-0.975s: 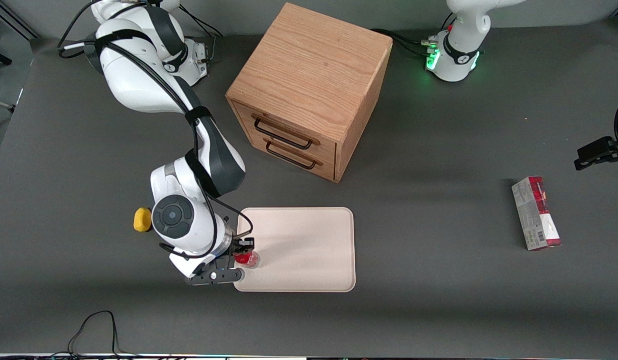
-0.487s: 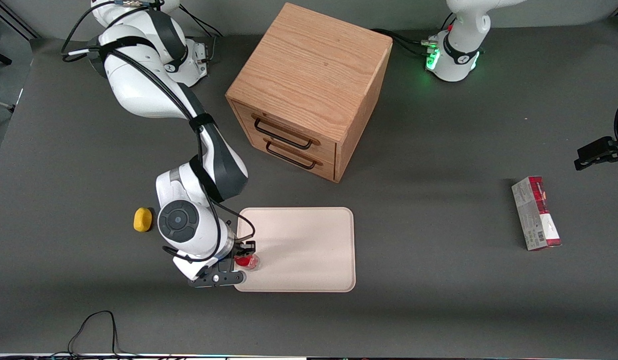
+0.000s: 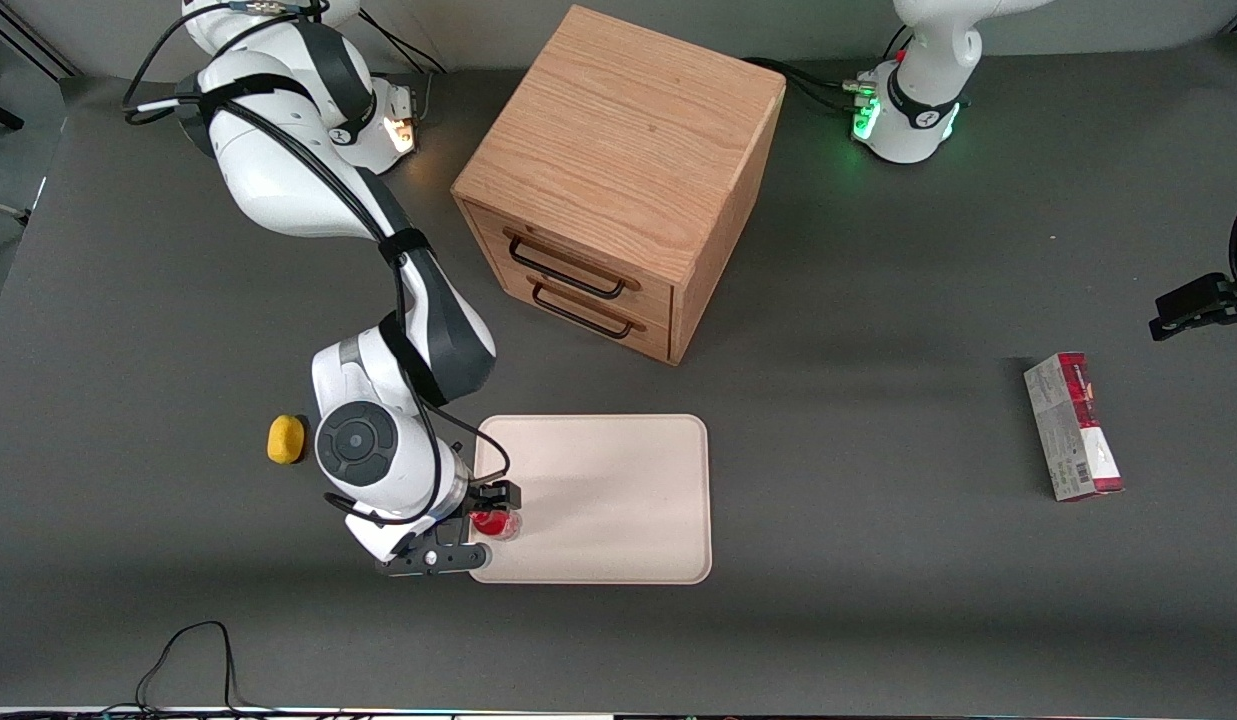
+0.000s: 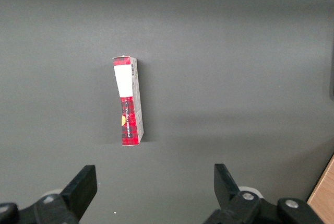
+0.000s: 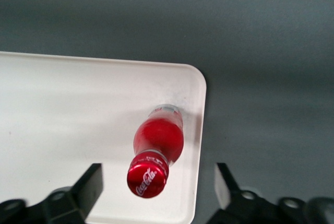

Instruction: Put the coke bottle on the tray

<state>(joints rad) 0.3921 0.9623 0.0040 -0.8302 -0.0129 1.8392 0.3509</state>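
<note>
The coke bottle (image 3: pixel 496 523) stands upright on the cream tray (image 3: pixel 618 490), close to the tray corner nearest the front camera at the working arm's end. My right gripper (image 3: pixel 486 524) hangs directly above it, open. The wrist view looks down on the red cap and body of the coke bottle (image 5: pixel 156 148), which stands on the tray (image 5: pixel 78 109) just inside the rim. The gripper (image 5: pixel 157 179) has one black finger (image 5: pixel 90 182) on each side of the cap, with clear gaps and no contact.
A wooden two-drawer cabinet (image 3: pixel 618 180) stands farther from the front camera than the tray. A small yellow lump (image 3: pixel 286 439) lies beside my wrist. A red-and-grey carton (image 3: pixel 1073 427) (image 4: pixel 129 101) lies toward the parked arm's end.
The arm shifted a little over the tray corner with the bottle. The fingers have since spread and let go of the bottle, which stays standing on the tray.
</note>
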